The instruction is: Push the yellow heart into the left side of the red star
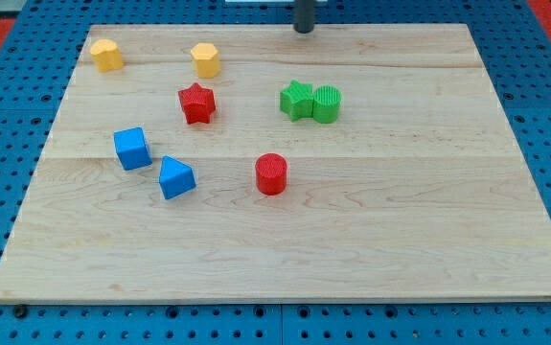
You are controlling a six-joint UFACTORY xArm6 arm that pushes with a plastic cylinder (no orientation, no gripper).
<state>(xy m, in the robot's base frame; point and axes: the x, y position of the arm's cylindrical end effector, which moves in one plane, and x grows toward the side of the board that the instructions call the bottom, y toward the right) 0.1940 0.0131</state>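
Note:
The yellow heart [105,55] lies near the board's top left corner. The red star [196,103] lies to its lower right, left of centre, well apart from it. A second yellow block, a hexagon [205,59], sits just above the red star. My tip [304,30] is at the view's top edge, on the board's far rim, right of the yellow hexagon and far from the yellow heart. It touches no block.
A green star [296,99] and a green cylinder [326,103] touch each other right of the red star. A blue cube [132,149] and a blue triangle [175,177] lie at lower left. A red cylinder [270,173] stands near the middle of the wooden board [400,220].

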